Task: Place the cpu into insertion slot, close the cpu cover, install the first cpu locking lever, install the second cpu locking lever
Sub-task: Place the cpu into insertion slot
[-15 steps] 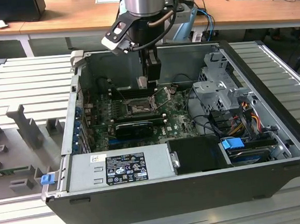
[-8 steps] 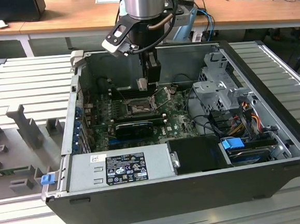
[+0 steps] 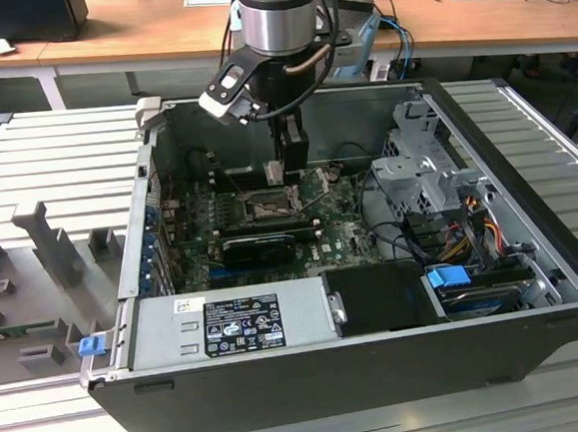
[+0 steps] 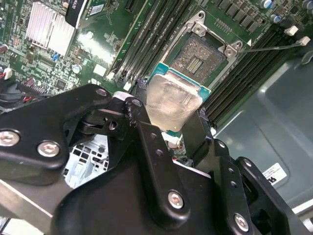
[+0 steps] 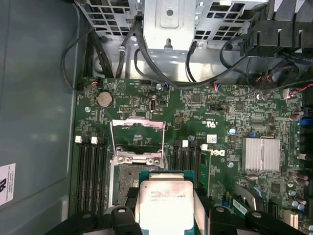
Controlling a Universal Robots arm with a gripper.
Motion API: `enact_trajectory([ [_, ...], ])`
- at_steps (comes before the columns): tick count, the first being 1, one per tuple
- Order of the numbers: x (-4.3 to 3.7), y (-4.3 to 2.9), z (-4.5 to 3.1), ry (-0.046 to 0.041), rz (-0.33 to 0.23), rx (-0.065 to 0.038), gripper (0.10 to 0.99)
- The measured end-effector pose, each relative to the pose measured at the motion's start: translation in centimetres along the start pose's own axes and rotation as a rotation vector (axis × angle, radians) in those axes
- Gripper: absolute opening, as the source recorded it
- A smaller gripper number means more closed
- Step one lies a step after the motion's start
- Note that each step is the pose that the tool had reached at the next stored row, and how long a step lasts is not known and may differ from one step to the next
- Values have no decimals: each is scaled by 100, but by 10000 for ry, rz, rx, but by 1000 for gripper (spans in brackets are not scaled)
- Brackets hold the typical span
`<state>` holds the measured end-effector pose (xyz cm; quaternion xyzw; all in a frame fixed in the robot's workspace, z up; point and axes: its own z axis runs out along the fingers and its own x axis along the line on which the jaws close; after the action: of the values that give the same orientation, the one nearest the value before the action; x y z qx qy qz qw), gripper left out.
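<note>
Silvery cpu (image 4: 173,100) sits pinched between the jaws of the gripper (image 4: 170,128), hanging above and slightly off the open insertion slot (image 4: 198,58); cpu cover (image 5: 137,131) is flipped up beyond.

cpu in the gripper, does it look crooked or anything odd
Nothing stands out: the cpu sits square between the jaws, its edges parallel to those of the open insertion slot.
</note>
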<state>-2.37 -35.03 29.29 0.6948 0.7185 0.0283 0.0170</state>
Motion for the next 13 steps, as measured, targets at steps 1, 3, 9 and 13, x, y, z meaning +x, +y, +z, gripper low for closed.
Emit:
enact_trajectory([
  [1,0,-2,36,-16,237,-4,529],
  [3,1,-6,86,-33,517,-8,529],
  [9,28,-35,254,-15,254,-5,529],
  [13,60,-79,419,-14,251,-5,529],
])
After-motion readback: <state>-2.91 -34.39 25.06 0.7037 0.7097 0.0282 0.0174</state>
